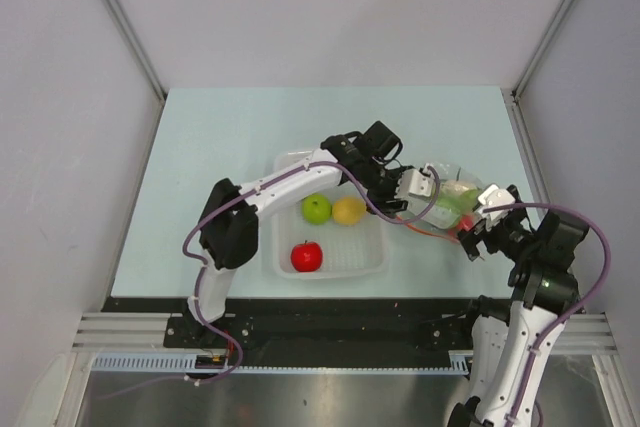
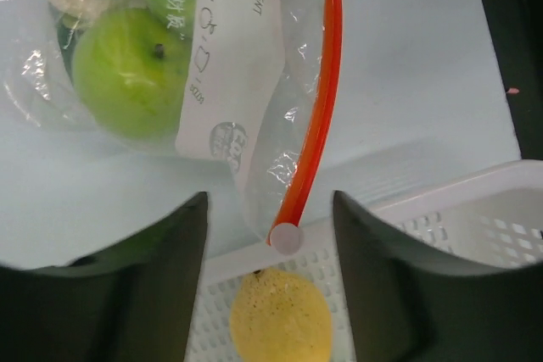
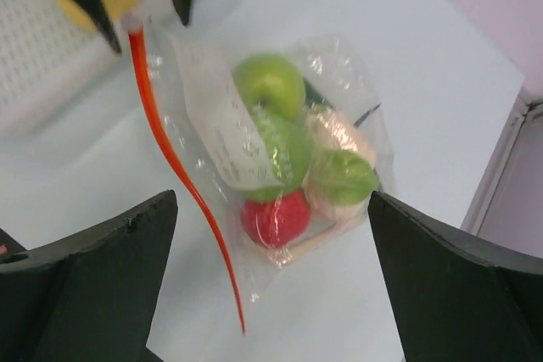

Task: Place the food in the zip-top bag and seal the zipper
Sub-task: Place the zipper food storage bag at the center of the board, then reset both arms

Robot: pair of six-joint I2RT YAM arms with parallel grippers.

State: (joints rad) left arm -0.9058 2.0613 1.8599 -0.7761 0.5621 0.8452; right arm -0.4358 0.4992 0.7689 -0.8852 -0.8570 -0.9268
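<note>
The zip-top bag [image 1: 447, 203] lies on the table right of the basket and holds some of the food: green fruits [image 3: 270, 84], a red fruit [image 3: 275, 219] and a pale cabbage [image 3: 339, 175]. Its zipper [image 3: 166, 147] runs as a red strip along the mouth. My left gripper [image 1: 417, 187] hovers open over the zipper's left end; the white zipper end [image 2: 284, 236] sits between its jaws, touching neither. My right gripper [image 1: 478, 237] stands wide open at the bag's near right side with nothing in it. A lemon [image 1: 348, 210], a green fruit [image 1: 316, 209] and a red fruit [image 1: 306, 256] lie in the basket.
The white perforated basket [image 1: 368, 259] stands mid-table, its rim [image 2: 475, 201] right beside the bag's mouth. The lemon [image 2: 280, 321] lies just below my left gripper [image 2: 270, 209]. Walls close in the table at the back and both sides.
</note>
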